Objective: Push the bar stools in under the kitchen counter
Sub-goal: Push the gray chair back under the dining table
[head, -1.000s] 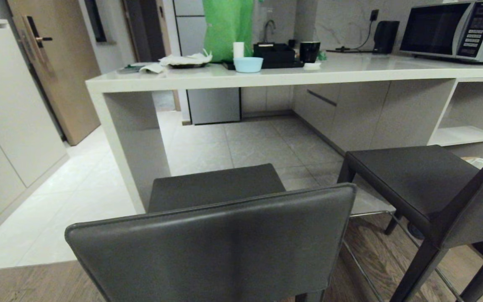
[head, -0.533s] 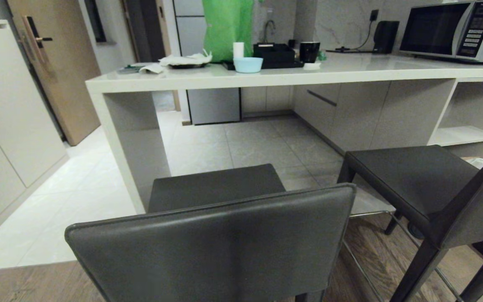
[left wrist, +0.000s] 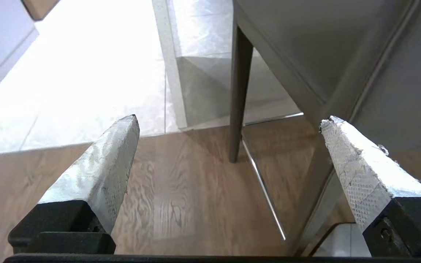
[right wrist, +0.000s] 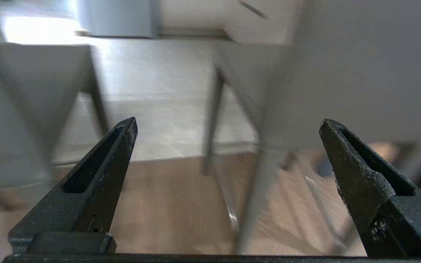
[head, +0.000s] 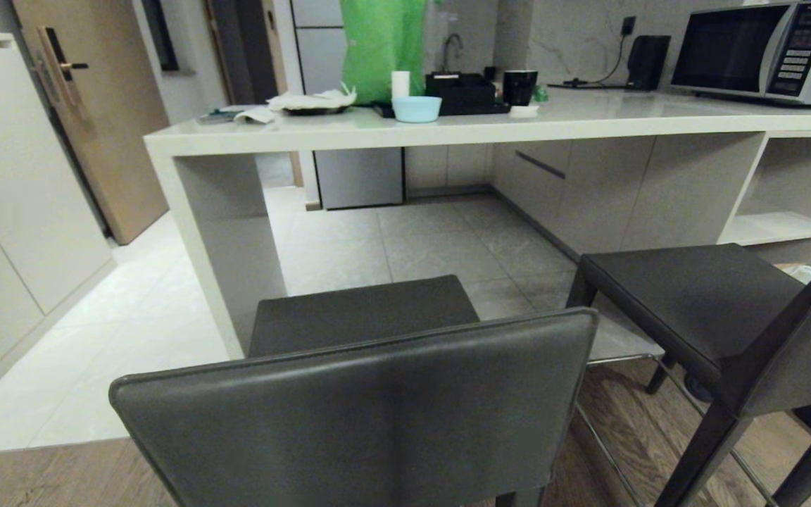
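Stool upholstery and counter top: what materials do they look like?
Nearer bar stool: dark grey leather or faux leather, by its smooth soft sheen and piped backrest edge; its footrest looks like polished metal. Kitchen counter: off-white stone or composite, a thick glossy slab; which one is unclear.

The two bar stools (head: 349, 394) were dark grey leather with dark legs. The kitchen counter (head: 588, 123), serving as a table, had an off-white top and grey side panels. On it stood a pale blue bowl (head: 416, 108), a black mug (head: 519, 86), a black tray (head: 462, 95) and a bright green bag (head: 381, 46). A silver microwave (head: 764, 49) had a black door. The floor (head: 412, 246) under the table was grey tile, turning to brown wood grain nearer the stools. The left gripper (left wrist: 228, 120) had silvery, cross-hatched fingers (left wrist: 108, 160); the right gripper (right wrist: 228, 124) had black ones.
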